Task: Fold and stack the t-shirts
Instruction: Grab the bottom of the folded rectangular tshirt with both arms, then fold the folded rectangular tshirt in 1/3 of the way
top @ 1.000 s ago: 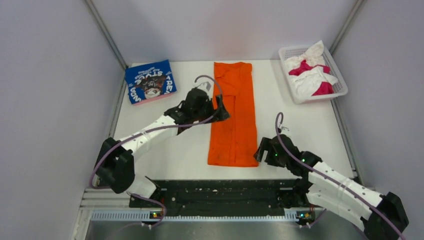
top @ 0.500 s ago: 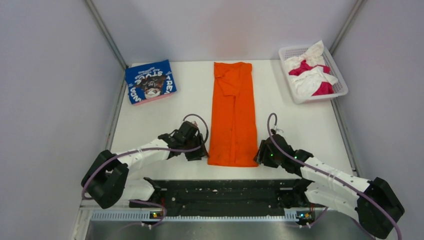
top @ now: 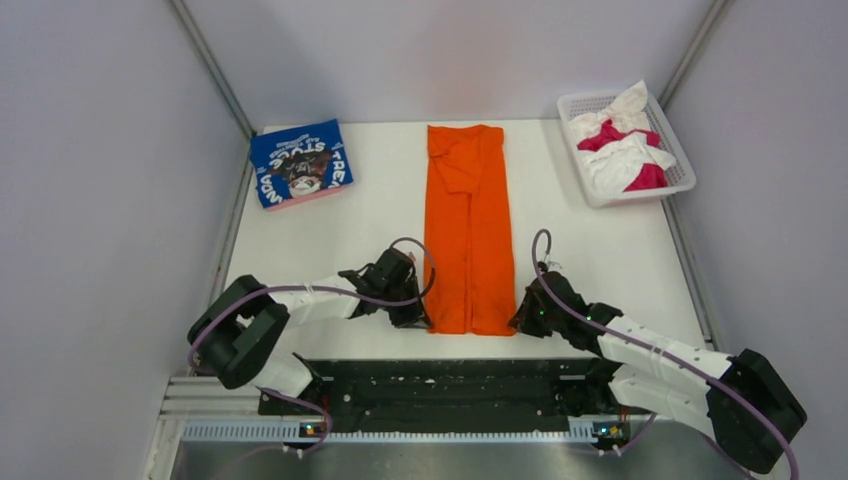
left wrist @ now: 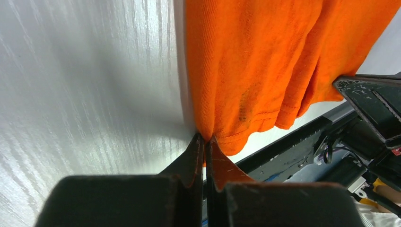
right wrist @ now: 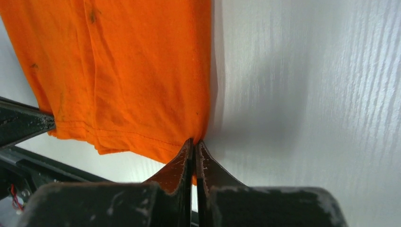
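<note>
The orange shirt point(top: 470, 230) lies flat on the counter point(top: 340, 250) as a long narrow strip, folded lengthwise. It runs from the far edge toward the arm bases at mid-width. The left hand point(top: 418, 318) sits at the strip's near left corner, and the right hand point(top: 520, 322) sits at the near right corner. Both arms lie low over the counter, reaching inward from their bases. In the left wrist view the left hand point(left wrist: 204, 142) has its fingers pressed together, with the hem corner of the orange shirt point(left wrist: 265, 56) pinched between the tips. The tips are down at the counter point(left wrist: 85, 94) surface. In the right wrist view the right hand point(right wrist: 194, 144) is likewise clamped on the hem corner of the orange shirt point(right wrist: 132, 61), and orange cloth shows in the slit between the fingers. The near hem is slightly bunched between the two grips. The blue shirt point(top: 300, 163), folded to a rectangle with its white lettering up, lies at the far left corner of the counter, well apart from the orange shirt. The basket point(top: 640, 195) stands at the far right corner and holds crumpled white and magenta shirts point(top: 622, 140).
</note>
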Robot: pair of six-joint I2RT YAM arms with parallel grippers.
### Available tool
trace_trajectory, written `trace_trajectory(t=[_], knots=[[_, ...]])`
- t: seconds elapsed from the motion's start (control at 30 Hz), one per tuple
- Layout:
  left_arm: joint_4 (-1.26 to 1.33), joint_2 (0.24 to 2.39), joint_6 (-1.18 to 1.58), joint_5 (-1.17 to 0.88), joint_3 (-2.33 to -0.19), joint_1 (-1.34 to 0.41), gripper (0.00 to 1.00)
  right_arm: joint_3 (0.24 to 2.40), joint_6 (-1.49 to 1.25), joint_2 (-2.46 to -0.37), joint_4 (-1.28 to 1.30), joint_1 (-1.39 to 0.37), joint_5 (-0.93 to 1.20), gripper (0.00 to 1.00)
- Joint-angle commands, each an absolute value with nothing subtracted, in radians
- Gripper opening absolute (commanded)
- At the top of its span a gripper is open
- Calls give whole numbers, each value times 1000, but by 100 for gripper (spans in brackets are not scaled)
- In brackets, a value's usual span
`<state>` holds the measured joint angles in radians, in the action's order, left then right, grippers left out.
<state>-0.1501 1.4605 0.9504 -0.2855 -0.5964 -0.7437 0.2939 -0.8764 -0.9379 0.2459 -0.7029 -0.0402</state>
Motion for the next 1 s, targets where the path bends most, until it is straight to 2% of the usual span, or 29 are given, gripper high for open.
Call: trace_trajectory(t=[0.0,0.17,0.33,0.67,0.97], knots=[[-229,1461,964,-254,-584,-770,0,268,-884,-923,274,-701,50,0],[-329,1319,979,-235,-591,-824,0,252,-911,-803,339,-713,148,0],[-257,1261,966,-288,-611,-826,0,312,-882,-734,373,-713,151,0],[-253,1351,888,-203,-793,-745,0,504,-817,-924,329,-683,-59,0],[-165,1512,831,-194,-950,-559,0,666,-785,-1151,170,-528,-71,0]])
